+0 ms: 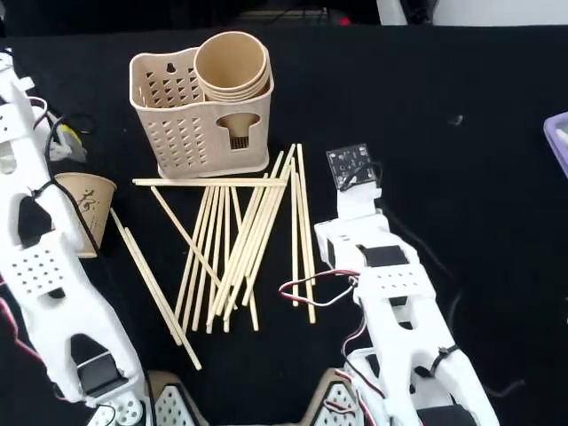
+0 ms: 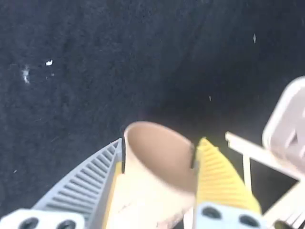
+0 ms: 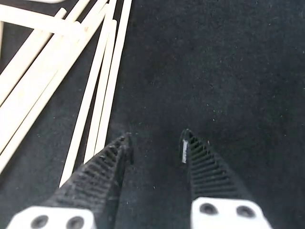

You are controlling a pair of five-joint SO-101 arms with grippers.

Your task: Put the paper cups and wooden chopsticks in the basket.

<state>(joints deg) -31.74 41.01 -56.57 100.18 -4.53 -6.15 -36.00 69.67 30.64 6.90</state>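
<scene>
Seen from above, the beige slotted basket (image 1: 191,133) stands at eleven o'clock on the black cloth (image 1: 444,89). A stack of paper cups (image 1: 232,64) sits nested in its three-o'clock end. The wooden chopsticks (image 1: 231,248) lie fanned out loose at its six-o'clock side, with one crosswise along its foot. At nine o'clock the left arm (image 1: 44,266) is at a printed paper cup (image 1: 89,209); the dark marking on its side is too small to read. The right arm (image 1: 382,275) lies at five o'clock, just beside the chopsticks.

From the left wrist, the left gripper (image 2: 159,143) is part open over the printed paper cup, a grey finger and a yellow one not yet closed on its walls.

From the right wrist, the right gripper (image 3: 156,137) hangs over the cloth. Its black toothed fingers stand narrowly parted around nothing, with the chopsticks just beside one of them.
</scene>
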